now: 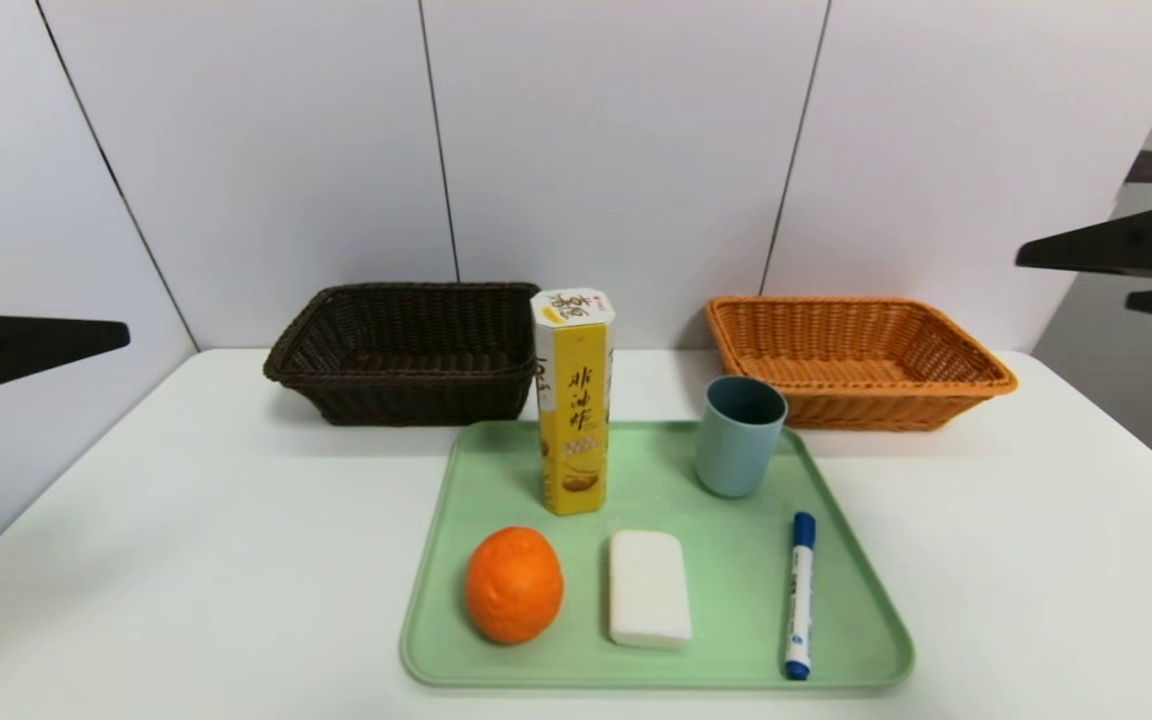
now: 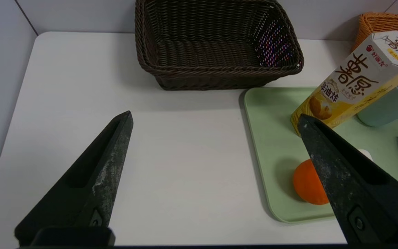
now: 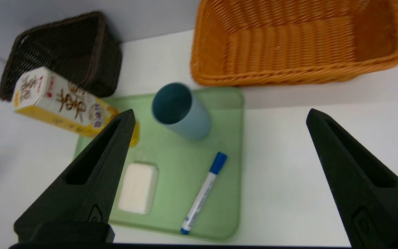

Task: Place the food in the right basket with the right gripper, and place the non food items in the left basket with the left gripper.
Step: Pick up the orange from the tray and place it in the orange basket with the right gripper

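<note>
I am hovering both spread, empty grippers (image 2: 216, 131) (image 3: 219, 114) near the tray (image 1: 841, 520); the tall snack box (image 1: 573, 400) risks toppling if clipped

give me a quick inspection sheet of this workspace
surface: white table, green tray at its middle
job's things: orange, yellow snack box, white soap bar, blue cup, blue marker, all on tray; dark basket and orange basket behind, both empty
clutter: nothing seen
grippers: left gripper and right gripper open, raised, holding nothing
cables: nothing seen
surroundings: white panelled wall
</note>
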### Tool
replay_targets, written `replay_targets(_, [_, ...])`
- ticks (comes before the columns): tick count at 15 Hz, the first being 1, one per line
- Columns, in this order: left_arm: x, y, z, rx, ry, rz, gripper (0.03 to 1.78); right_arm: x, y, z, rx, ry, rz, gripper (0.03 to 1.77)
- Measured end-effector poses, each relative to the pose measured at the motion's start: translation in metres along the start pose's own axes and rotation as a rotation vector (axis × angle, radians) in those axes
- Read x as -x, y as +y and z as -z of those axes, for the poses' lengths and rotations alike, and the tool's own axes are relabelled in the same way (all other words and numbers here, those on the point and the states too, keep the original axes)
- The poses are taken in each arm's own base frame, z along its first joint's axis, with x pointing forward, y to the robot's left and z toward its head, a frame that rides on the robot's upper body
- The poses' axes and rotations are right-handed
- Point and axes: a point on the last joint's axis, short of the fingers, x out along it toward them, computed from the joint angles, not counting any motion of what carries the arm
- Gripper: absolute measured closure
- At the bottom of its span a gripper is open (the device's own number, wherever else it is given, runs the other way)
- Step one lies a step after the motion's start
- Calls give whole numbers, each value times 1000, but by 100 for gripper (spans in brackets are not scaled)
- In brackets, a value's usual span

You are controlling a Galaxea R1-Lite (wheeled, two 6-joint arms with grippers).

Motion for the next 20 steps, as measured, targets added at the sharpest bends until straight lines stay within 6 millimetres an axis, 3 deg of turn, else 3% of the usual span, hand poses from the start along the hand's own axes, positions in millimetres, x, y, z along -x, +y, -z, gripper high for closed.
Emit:
replay_targets(6, [-25,-16,10,26,138,75,12,-49,59,21,-26,146,-23,9])
replay_targets(14, [-39,-29,18,35,151,143,12,-52,139,22,-116,418,-17,9])
replay_targets(20, [-49,-40,27,82,217,184,12,-80,183,62,-79,579,9,9])
